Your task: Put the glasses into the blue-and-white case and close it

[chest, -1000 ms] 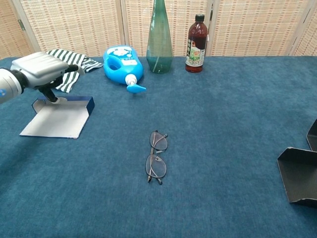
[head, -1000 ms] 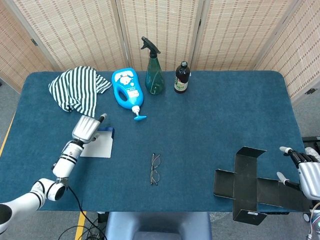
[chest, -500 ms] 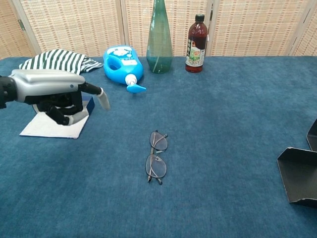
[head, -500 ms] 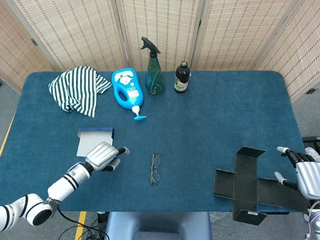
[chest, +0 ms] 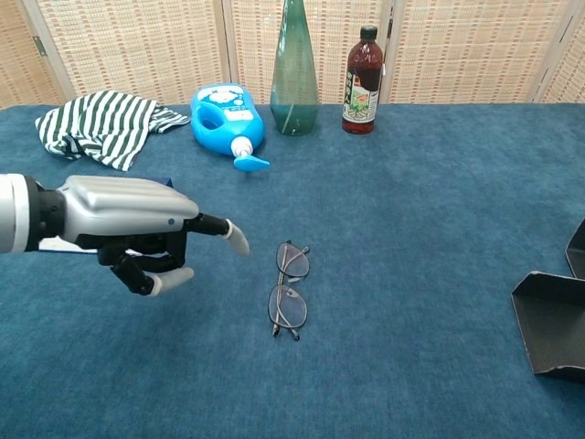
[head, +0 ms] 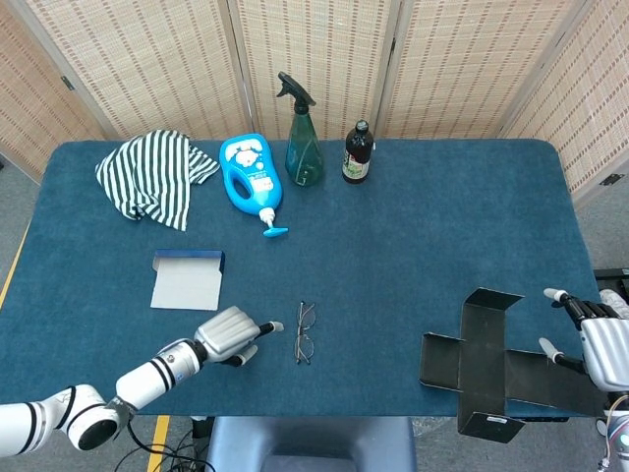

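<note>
A table covered in dark blue carpet-like cloth fills both views, backed by folding woven-reed screen panels; grey floor shows at the left and right edges in the head view. At the far left lies a crumpled striped cloth. Nearer, on the left, the blue-and-white case lies open and flat, its white panel up and its blue wall on the far side. Along the far edge, left to right, are a bright blue jug on its side with the spout pointing near, an upright green spray bottle, and an upright dark bottle. The left hand is low over the near left part of the table, holding nothing: one finger is extended toward the right and the others are curled under the palm, as the chest view shows. The glasses lie folded flat on the cloth just to the right of that extended fingertip, apart from it, lenses lined up near to far. The case is well to the left and farther than the glasses. On the near right lies an unfolded black cardboard box. At the right edge the right hand is empty, fingers spread, by the box's right flap.
</note>
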{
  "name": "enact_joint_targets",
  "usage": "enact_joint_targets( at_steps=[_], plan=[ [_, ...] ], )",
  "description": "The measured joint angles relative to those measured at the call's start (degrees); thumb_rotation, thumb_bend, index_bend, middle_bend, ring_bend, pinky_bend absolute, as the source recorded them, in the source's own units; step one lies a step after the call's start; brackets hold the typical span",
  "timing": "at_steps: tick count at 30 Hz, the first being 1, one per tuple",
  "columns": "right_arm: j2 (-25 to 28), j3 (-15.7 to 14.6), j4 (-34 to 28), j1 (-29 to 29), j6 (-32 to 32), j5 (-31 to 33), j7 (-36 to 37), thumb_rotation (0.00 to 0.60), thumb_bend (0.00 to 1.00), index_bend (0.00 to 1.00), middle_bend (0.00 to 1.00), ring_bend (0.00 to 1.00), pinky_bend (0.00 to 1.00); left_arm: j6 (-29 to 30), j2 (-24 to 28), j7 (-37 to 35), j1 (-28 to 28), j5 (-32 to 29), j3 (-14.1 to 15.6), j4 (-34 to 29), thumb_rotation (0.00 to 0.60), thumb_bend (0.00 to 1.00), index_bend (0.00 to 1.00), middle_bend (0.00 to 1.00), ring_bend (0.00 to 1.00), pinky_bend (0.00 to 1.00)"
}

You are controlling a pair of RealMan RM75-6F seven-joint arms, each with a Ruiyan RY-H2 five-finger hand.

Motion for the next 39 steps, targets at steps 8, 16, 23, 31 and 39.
enact_joint_targets(
  at_steps=[8,16,23,31,39],
  plan=[
    [-0.2,-0.1,0.6,-0.2,0.1,0.1,0.6,0.600,0.21,0.23,0.37,0.42,0.37,-1.7,-3.3,6.8,-3.0,-6.9,-0.7,-0.7,0.600,0.63,0.13,0.94,0.97,1.00],
    [-0.2,-0.2,1.1,-0.6,0.4,0.3,1.3,0.600,0.21,0.23,0.37,0.42,0.37,-2.0,-7.7,12.3,-6.5,-14.5,-1.0,0.7,0.600,0.63,0.13,0.94,0.97,1.00],
    [-0.2,-0.2,1.6,-0.9,0.7,0.6,1.8,0.600,0.21,0.23,0.37,0.42,0.37,-1.5,-11.0,16.5,-9.4,-20.7,-0.5,3.1,0.600,0.63,0.13,0.94,0.97,1.00],
    [-0.2,-0.1,1.9,-1.1,0.8,0.7,2.2,0.600,0.21,0.23,0.37,0.42,0.37,0.1,-13.3,20.0,-11.8,-25.9,1.4,5.4,0.600,0.63,0.16,0.94,0.97,1.00],
    [-0.1,-0.1,1.9,-1.1,0.9,0.6,2.2,0.600,0.21,0.23,0.37,0.42,0.37,3.8,-11.8,24.2,-12.5,-29.1,4.4,4.1,0.600,0.63,0.26,0.94,0.97,1.00]
  ],
)
